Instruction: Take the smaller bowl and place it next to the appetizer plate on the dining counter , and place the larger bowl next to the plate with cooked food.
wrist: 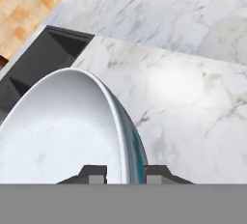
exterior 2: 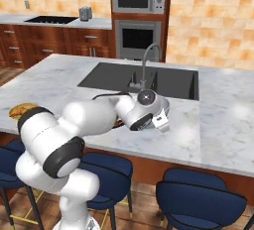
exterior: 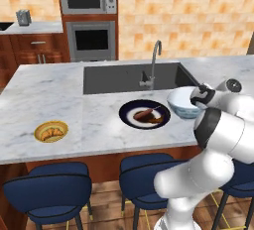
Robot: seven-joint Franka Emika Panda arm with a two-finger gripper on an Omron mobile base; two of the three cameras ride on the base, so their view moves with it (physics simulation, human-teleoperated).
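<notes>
The gripper [wrist: 125, 172] is pinching the rim of the larger bowl [exterior: 182, 102], its two fingertips sitting closed on either side of the wall, one inside and one outside. The bowl is sitting just right of the plate with cooked food [exterior: 144, 114] on the dining surface [exterior: 49, 95], near the front of the sink [exterior: 129, 78]; whether its foot is touching the marble or hanging slightly above is hard to judge. The appetizer plate [exterior: 51, 131] is lying well to the left, near the surface's front edge.
</notes>
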